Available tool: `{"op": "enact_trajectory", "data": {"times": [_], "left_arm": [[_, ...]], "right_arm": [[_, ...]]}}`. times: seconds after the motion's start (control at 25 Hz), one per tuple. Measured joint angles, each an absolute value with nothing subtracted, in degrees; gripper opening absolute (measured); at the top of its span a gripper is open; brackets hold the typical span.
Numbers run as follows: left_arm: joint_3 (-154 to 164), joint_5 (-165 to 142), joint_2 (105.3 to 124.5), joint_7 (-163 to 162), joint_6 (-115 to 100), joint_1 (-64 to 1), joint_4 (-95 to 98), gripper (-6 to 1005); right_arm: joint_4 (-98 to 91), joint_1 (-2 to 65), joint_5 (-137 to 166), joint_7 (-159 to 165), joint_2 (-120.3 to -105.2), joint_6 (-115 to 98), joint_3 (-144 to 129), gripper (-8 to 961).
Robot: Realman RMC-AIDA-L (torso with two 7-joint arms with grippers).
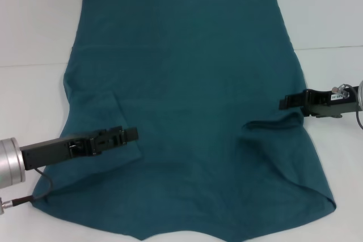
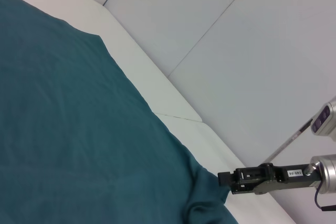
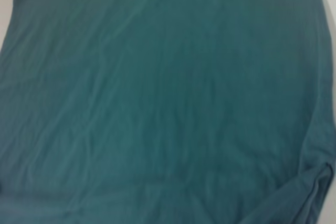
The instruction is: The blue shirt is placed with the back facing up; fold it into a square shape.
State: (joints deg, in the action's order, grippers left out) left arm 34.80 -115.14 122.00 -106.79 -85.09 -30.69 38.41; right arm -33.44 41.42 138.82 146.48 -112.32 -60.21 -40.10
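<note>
The blue shirt (image 1: 187,83) lies spread flat on the white table (image 1: 34,26), plain side up, with no lettering showing. Both side parts near me are folded inward, leaving a crease by each gripper. My left gripper (image 1: 135,134) hovers well over the shirt's left part, pointing to the right. At the shirt's right edge, my right gripper (image 1: 282,103) points left beside a raised fold. The left wrist view shows the right gripper (image 2: 220,178) at that bunched edge of the shirt (image 2: 63,103). The shirt's cloth (image 3: 157,103) fills most of the right wrist view.
The bare white table top (image 2: 157,93) surrounds the shirt on the left, right and far sides. A cable hangs from the left arm at the near left corner (image 1: 34,194). The shirt's near hem reaches the bottom edge of the head view.
</note>
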Motion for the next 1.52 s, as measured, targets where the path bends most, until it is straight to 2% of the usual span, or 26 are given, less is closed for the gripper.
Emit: {"op": "enact_trajectory", "data": {"times": [0.4, 0.6, 0.76, 0.84, 1.08, 1.2, 1.36, 1.52], "left_arm": [[34.8, -115.1, 121.99, -106.8, -84.5, -30.8, 38.4, 629], [34.8, -115.1, 121.99, -106.9, -84.2, -30.8, 38.4, 630], [34.8, -114.9, 121.95, -107.0, -84.3, -30.9, 38.5, 628], [34.8, -114.6, 121.93, -107.0, -84.4, -30.9, 38.5, 628], [34.8, -114.4, 121.91, -107.0, -84.4, -30.9, 38.4, 628], [34.8, -114.4, 121.9, -107.0, -84.2, -30.9, 38.4, 628], [34.8, -114.3, 121.9, -107.1, -84.2, -31.1, 38.4, 629], [34.8, -114.3, 121.9, -107.1, -84.2, -31.3, 38.4, 629]], "right_arm": [[-33.7, 41.0, 134.8, 145.7, -112.31, -57.9, -39.9, 672], [-33.4, 40.8, 133.1, 145.4, -113.31, -52.5, -39.9, 672], [-33.5, 40.9, 130.0, 143.1, -113.51, -52.1, -40.1, 672], [-33.7, 41.0, 129.2, 142.9, -113.19, -54.5, -40.3, 672], [-33.5, 40.8, 131.1, 147.1, -110.81, -63.9, -40.7, 672], [-33.7, 40.2, 133.1, 149.1, -110.08, -66.5, -40.7, 672], [-33.3, 39.5, 134.5, 149.5, -109.86, -67.3, -40.6, 672], [-33.1, 39.2, 134.6, 149.1, -110.63, -65.8, -40.7, 672]]}}
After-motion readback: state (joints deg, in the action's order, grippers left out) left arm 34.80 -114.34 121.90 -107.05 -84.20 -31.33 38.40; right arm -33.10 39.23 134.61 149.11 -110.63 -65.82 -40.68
